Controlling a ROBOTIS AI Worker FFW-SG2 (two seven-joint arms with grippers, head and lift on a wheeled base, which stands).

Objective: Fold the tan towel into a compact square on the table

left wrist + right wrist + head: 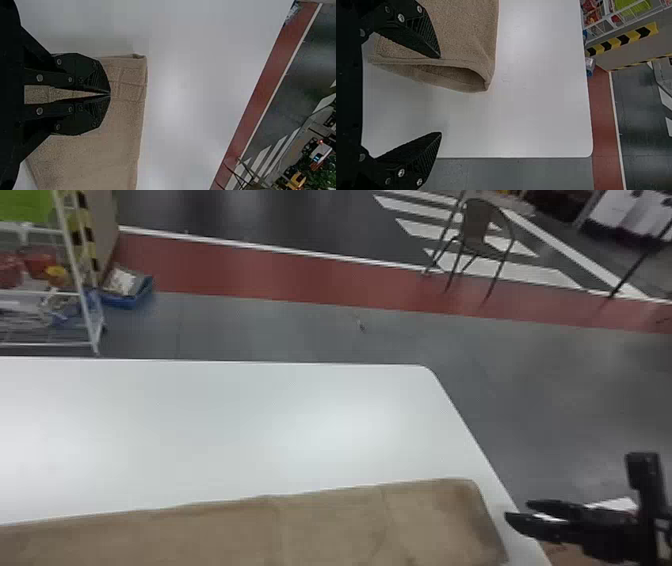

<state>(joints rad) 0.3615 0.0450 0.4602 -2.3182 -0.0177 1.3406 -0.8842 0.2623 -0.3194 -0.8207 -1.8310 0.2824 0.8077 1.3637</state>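
Right claw (518,511) agape near the towel (325,527)

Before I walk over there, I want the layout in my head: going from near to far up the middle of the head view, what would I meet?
Tan towel → white table → grey floor → red floor strip → white line → dark floor.
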